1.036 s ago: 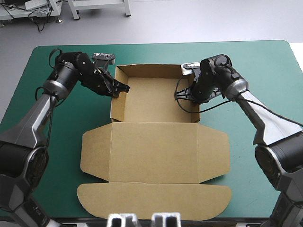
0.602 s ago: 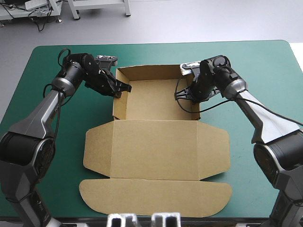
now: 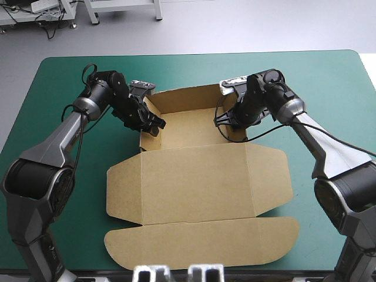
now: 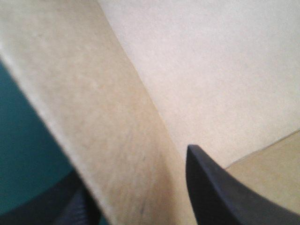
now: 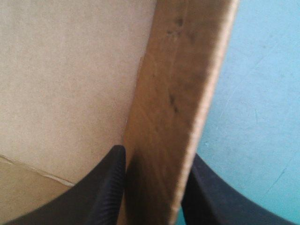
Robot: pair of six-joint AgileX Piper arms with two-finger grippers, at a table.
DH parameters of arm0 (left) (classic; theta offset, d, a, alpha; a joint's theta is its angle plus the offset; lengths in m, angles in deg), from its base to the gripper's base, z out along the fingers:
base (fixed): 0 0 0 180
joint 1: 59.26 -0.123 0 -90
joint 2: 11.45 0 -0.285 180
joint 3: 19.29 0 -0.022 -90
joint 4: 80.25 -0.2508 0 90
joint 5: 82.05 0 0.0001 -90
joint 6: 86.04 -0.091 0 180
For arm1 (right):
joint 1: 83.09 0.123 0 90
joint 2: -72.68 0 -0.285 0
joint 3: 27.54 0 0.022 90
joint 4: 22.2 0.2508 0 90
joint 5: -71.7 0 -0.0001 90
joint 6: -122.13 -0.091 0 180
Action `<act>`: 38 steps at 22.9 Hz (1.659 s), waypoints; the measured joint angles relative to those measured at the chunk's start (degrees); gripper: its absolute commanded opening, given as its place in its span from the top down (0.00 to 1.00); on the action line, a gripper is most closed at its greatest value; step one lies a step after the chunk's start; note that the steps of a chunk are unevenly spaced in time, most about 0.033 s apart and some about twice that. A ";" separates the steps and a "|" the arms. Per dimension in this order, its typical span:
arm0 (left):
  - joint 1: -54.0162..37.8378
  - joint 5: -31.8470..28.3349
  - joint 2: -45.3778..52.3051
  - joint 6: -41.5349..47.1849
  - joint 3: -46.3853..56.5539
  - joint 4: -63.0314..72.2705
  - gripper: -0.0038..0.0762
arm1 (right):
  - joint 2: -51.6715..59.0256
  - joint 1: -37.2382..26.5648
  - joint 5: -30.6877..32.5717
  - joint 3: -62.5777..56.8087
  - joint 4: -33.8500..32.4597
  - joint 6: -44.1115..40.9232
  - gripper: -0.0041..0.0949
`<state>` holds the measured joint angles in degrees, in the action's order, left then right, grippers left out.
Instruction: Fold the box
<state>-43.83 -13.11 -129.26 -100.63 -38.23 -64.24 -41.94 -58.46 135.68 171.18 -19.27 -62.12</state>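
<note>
The brown box (image 3: 200, 182) lies mid-table as an open tray with its lid flat toward the front edge. My left gripper (image 3: 151, 122) is opening around the tray's left wall, one finger inside and one outside. In the left wrist view that wall (image 4: 108, 131) runs between the black fingers (image 4: 215, 187), with the tray floor (image 4: 211, 70) beyond. My right gripper (image 3: 225, 120) is opening around the right wall. The right wrist view shows this wall (image 5: 178, 93) upright between its fingers (image 5: 103, 192), the tray floor (image 5: 70, 70) on one side.
Bare teal-green cover (image 3: 329, 82) lies on both sides of the box and beyond its far wall. The lid's rounded front flap (image 3: 200, 247) reaches close to the table's front edge and sits skewed, its right end farther from the edge.
The left gripper moved down at the left wall. The whole box turned slightly, its right side swinging away from the front edge. The right gripper stayed almost in place.
</note>
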 measured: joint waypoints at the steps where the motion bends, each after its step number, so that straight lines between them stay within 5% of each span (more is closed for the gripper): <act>1: 0.23 0.52 -0.05 -0.12 -0.01 0.06 0.37 | 0.00 0.10 -0.14 0.06 0.20 0.04 0.55; 10: 0.33 2.11 0.24 0.36 -7.39 -0.39 0.37 | 0.00 0.17 2.26 12.00 -2.46 0.44 0.55; 24: 0.33 2.33 0.48 1.65 -10.63 -1.00 0.37 | -0.62 0.17 2.59 12.48 -4.34 0.44 0.56; 28: 0.33 2.33 0.48 1.71 -10.63 -2.21 0.59 | -2.27 0.17 1.10 12.48 -4.75 0.44 0.73; 29: 0.33 2.22 0.48 2.16 -10.63 -2.48 0.78 | -2.36 0.17 1.10 12.48 -5.03 0.44 0.86; 31: 0.22 1.84 0.48 3.69 -10.63 -3.82 0.96 | -2.38 0.05 1.19 12.48 -5.44 0.44 0.97; 38: -0.33 3.19 0.66 7.43 -10.63 -5.24 0.96 | -2.96 -0.54 7.32 12.48 -0.68 -1.71 0.98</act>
<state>-44.17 -9.92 -128.60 -93.20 -48.86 -69.49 -44.90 -59.01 143.00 183.66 -19.95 -63.83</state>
